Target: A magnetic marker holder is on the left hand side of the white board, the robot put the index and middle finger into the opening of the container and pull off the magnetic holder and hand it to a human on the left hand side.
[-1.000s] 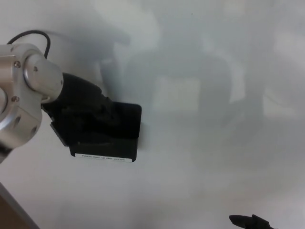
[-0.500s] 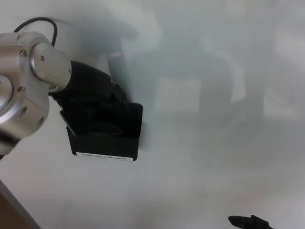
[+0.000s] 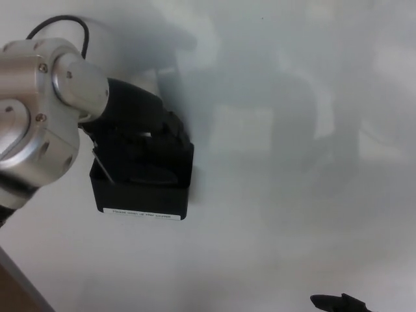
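A black magnetic marker holder sits on the whiteboard at the left, with a white label strip along its lower edge. My left hand comes from the silver wrist at the far left and lies over the holder's top; its fingers dip into the opening, but black on black hides how far they reach. Only a black tip of my right hand shows at the bottom right edge, far from the holder.
A brown strip beyond the board's edge shows at the bottom left corner. Grey shadows fall across the board's upper middle.
My left hand and wrist have moved up and to the right, from the holder's left side onto its top opening. The holder has stayed in place.
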Robot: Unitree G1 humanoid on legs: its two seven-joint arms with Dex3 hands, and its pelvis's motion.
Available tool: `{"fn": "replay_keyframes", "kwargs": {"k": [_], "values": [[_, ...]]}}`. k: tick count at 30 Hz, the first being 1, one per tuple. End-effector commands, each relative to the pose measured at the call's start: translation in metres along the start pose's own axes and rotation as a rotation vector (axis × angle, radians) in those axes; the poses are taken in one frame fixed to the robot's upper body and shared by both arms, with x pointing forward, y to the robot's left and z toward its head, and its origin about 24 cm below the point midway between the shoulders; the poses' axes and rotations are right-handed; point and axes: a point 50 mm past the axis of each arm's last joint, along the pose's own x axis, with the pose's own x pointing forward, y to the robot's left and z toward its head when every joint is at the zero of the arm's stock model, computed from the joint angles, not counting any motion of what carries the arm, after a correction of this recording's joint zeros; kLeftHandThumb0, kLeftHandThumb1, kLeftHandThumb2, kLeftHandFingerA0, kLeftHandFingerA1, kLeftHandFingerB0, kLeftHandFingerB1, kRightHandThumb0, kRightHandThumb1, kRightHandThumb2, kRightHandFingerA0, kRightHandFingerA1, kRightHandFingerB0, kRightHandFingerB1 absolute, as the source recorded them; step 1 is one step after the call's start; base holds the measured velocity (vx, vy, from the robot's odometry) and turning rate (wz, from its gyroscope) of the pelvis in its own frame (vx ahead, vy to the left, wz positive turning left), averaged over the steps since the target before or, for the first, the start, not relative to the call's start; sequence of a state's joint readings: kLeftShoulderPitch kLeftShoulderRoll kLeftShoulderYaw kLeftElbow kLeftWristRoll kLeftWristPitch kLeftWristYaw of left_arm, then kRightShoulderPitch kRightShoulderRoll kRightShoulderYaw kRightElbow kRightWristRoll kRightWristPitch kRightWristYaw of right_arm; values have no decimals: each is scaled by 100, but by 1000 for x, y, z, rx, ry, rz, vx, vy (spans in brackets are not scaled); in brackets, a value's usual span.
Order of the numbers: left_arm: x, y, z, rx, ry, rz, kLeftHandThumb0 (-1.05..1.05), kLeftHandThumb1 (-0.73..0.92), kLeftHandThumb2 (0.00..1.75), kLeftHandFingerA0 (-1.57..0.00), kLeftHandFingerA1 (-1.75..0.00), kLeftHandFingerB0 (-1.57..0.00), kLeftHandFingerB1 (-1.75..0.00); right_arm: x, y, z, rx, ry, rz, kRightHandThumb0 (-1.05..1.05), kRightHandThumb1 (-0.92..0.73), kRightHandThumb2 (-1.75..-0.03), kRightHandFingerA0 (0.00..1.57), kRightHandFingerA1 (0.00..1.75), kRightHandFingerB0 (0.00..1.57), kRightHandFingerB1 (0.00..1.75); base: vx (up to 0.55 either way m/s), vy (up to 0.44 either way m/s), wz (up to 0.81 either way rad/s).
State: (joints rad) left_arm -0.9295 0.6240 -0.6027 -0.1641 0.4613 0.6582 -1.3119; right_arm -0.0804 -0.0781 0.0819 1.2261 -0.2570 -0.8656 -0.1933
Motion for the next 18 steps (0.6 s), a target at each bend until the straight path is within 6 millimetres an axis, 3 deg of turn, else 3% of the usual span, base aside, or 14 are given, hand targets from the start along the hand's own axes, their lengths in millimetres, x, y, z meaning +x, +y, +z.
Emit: {"fn": "replay_keyframes", "kwargs": {"k": [1,9,18], "values": [[10,0,-6,63,92,43,-102,69,104,0,-7,-2,-3,-2,-2,-2,-5,4,-11,-52,-75,-63,76,51,65,41,0,0,0],[29,-6,-21,-38,102,-8,-100,67,101,0,-8,0,0,-1,-2,-1,-9,-3,-8,-51,-75,-64,80,54,65,42,0,0,0],[39,-6,-12,25,97,-7,-100,70,104,0,-11,0,0,0,0,1,4,-3,-12,-51,-75,-63,81,56,67,42,0,0,0]]}}
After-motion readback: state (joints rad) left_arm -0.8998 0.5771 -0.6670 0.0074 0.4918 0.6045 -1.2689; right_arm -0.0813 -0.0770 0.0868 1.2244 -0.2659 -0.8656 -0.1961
